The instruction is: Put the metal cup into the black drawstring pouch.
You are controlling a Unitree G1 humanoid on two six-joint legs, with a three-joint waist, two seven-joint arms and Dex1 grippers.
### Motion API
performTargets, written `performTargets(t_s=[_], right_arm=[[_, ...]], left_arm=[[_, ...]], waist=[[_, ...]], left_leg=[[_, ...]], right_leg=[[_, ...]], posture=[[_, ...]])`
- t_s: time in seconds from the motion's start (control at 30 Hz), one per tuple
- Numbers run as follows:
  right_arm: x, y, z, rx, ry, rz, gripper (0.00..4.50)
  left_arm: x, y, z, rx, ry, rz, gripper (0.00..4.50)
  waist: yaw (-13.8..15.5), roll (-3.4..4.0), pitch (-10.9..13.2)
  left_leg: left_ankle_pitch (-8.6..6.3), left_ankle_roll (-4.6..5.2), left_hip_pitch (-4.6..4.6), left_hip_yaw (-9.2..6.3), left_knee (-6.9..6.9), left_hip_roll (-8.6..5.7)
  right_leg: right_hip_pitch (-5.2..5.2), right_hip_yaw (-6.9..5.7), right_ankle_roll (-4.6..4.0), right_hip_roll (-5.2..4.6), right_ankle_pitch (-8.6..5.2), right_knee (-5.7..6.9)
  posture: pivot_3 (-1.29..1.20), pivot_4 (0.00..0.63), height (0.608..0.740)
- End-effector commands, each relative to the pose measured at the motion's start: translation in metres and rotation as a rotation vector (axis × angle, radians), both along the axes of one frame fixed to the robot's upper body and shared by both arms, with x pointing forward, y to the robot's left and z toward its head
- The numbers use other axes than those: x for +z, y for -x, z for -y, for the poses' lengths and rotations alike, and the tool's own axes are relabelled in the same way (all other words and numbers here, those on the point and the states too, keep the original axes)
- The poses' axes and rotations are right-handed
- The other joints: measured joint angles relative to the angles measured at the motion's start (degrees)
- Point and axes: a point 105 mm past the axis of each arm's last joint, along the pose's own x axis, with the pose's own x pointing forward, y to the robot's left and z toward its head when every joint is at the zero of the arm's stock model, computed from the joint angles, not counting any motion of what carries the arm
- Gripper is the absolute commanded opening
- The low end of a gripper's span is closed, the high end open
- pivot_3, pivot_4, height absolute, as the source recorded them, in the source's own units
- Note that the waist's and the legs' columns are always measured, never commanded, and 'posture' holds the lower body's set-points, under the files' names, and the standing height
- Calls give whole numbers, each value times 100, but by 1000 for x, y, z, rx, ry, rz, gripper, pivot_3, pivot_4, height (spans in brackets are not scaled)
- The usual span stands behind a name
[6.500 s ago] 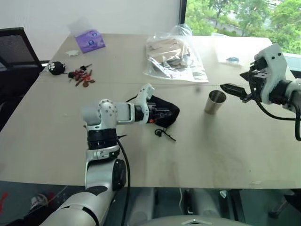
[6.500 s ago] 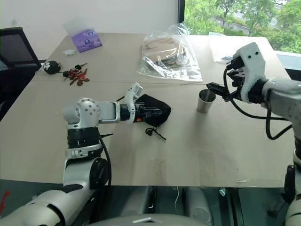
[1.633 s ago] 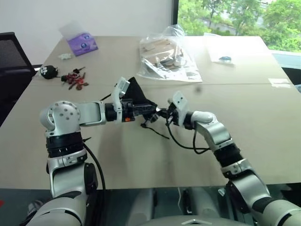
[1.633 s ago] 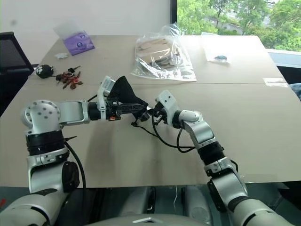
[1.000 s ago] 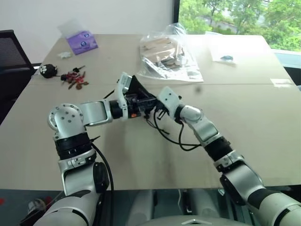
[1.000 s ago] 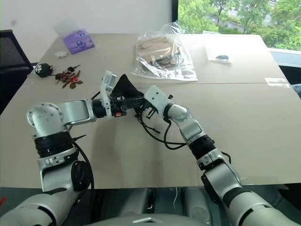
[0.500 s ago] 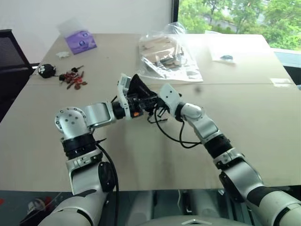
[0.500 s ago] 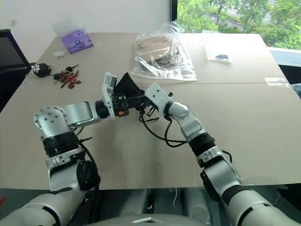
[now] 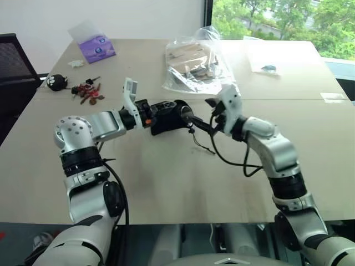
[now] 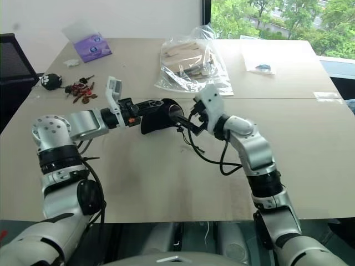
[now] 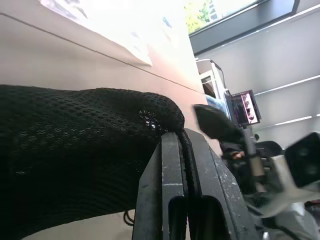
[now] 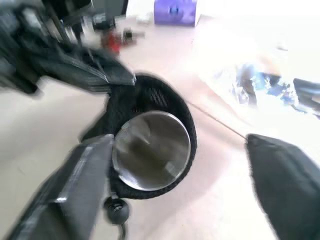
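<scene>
- Pinching the mesh rim of the soft black pouch [image 10: 157, 116], the left gripper [image 11: 181, 165] has flat fingers pressed together.
- Round, shiny metal cup [image 12: 151, 150] sits inside the pouch mouth.
- Right gripper [image 10: 187, 122], fingers spread, faces it.

A purple packet [image 9: 97, 47], plush toy [image 9: 55, 82] and plastic bag [image 9: 194, 66] lie on the table [image 9: 166, 183].

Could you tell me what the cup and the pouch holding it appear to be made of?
The metal cup looks like polished steel: its round end is silvery and mirror-like. The black drawstring pouch looks like soft matte mesh fabric, judging by its open weave and its folds around the cup.
</scene>
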Motion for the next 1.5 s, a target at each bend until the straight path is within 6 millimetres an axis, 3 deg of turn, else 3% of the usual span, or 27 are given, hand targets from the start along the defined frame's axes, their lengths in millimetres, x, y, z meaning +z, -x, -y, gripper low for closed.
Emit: performTargets(t_s=[0.03,0.1,0.2,0.33,0.37,0.43,0.63,0.67,0.77,0.9,1.03,1.07,1.1,1.17,1.27,1.37,1.5], right_arm=[[-2,18,1,45,-39,-87,4467],[-24,20,-2,53,62,-113,4467],[-46,12,-18,39,35,-207,4467],[-82,-10,-31,-32,117,-248,4467],[-85,-15,-30,-56,109,-256,4074],[-83,-21,-30,-72,83,-242,3728],[-70,-20,-15,-90,67,-169,903],[-68,-20,-11,-96,86,-147,191],[-59,-24,1,-135,130,-55,32],[-26,-37,23,-238,185,119,32],[22,-41,40,-288,256,340,32],[30,-41,43,-290,261,372,0],[41,-41,45,-294,266,409,0],[64,-38,47,-283,309,517,0],[127,-31,41,-270,283,696,0],[182,-16,28,-239,238,849,0],[218,-2,20,-219,208,964,0]], left_arm=[[14,-4,-3,4,-1,61,0],[18,-6,-4,8,4,70,0],[19,-7,-5,9,-7,77,0],[22,-9,-5,18,-14,92,0],[22,-9,-6,21,-18,96,0],[24,-9,-7,25,-29,106,0],[30,-4,-16,57,-14,141,0],[31,-3,-16,62,-7,147,0],[32,-1,-17,84,16,165,0],[37,6,-17,100,63,204,0],[45,13,-18,171,61,315,0],[47,14,-17,184,63,338,557],[50,16,-14,188,72,362,745],[52,20,-8,189,71,400,1625],[54,15,-10,259,130,409,3098],[63,14,-7,300,203,444,3098],[78,16,1,302,170,539,3098]], waist=[[-9,0,0],[-9,0,0],[-45,0,0],[-47,0,0],[-45,0,0],[-34,-3,-2],[-22,-2,-1],[-22,-2,-1],[-25,-2,-1],[-28,-2,-1],[-22,-2,0],[-16,-2,0],[-11,-2,0],[-2,-3,0],[-8,-1,1],[-28,5,8],[-9,-9,-1]], left_leg=[[0,0,0,0,-1,0],[0,0,1,2,-1,-1],[0,1,4,9,0,-3],[0,1,13,17,-6,3],[0,1,13,18,-6,2],[0,1,14,19,-1,1],[0,1,5,10,-2,1],[0,1,3,10,-2,0],[0,1,1,10,-2,0],[0,1,3,11,-1,2],[0,1,0,12,-1,1],[0,0,0,13,-2,1],[0,1,0,11,-2,1],[0,0,-4,8,-1,1],[0,1,-4,11,1,-1],[0,1,-3,18,3,0],[0,0,-27,-17,0,5]], right_leg=[[0,0,0,0,0,0],[0,1,0,1,0,1],[0,8,0,12,0,2],[-1,15,0,25,0,6],[0,16,0,25,0,6],[1,18,0,22,0,6],[-1,11,0,17,0,2],[-1,11,0,14,0,1],[-3,11,0,12,0,2],[-3,12,0,9,0,4],[-4,13,0,0,0,2],[-4,14,0,0,0,0],[-4,11,0,-1,0,0],[-4,10,0,-3,0,-1],[-2,10,0,-3,0,-2],[-6,15,0,0,0,2],[-14,3,0,1,0,-10]], posture=[[0,150,740],[0,150,740],[0,150,740],[0,150,740],[0,150,740],[0,150,740],[0,150,740],[0,150,740],[0,150,740],[0,150,740],[0,150,740],[0,150,740],[0,150,740],[0,150,740],[0,150,740],[0,150,740],[0,150,740]])
